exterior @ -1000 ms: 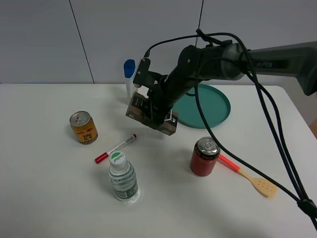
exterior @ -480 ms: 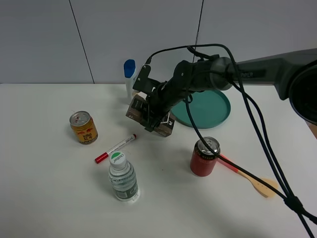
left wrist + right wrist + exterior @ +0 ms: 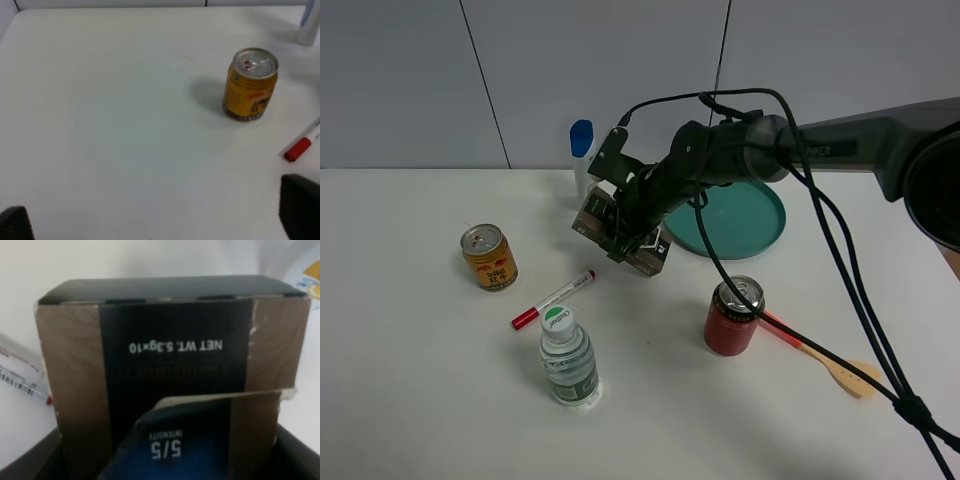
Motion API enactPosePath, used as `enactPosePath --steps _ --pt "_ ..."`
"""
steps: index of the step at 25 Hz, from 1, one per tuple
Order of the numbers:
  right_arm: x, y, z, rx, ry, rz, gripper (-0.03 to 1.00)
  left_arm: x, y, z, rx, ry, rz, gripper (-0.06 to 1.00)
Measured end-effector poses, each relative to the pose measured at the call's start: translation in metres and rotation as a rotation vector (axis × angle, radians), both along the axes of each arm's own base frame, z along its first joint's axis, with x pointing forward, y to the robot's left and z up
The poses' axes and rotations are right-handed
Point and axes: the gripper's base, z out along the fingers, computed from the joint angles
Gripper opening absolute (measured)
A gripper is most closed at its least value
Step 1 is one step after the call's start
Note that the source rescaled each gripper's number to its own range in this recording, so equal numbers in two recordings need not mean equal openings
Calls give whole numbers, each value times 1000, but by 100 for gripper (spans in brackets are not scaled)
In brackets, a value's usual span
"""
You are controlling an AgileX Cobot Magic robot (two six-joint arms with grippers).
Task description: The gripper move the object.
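Exterior high: right end effector (image 3: pixel 632 226) clamps brown box (image 3: pixel 594 216); left end effector (image 3: pixel 155 222) spread wide.

R claw (image 3: pixel 634 230) grips brown box (image 3: pixel 593 218), tilted, just beside teal plate (image 3: pixel 760 215), near blue-cap bottle (image 3: pixel 581 140).

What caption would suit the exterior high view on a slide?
Right arm's jaws hold a brown box beside the teal plate on the white table.

A white table (image 3: pixel 410 400) stands before a pale grey wall (image 3: pixel 400 80), apparently panelled with dark seams.
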Motion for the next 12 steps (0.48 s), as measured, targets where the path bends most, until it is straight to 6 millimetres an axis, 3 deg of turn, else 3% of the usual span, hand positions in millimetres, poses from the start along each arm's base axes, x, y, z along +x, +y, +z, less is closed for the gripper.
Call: enactPosePath --steps 1,5,8,12 --pt "0 0 0 6 7 -11 3 0 0 0 0 0 0 100" --pt "0 1 0 23 18 -33 35 0 0 0 0 0 0 100" --pt "-2 4 1 25 12 -27 43 0 0 0 0 0 0 100" --pt "-4 8 1 27 9 -22 45 0 0 0 0 0 0 100"
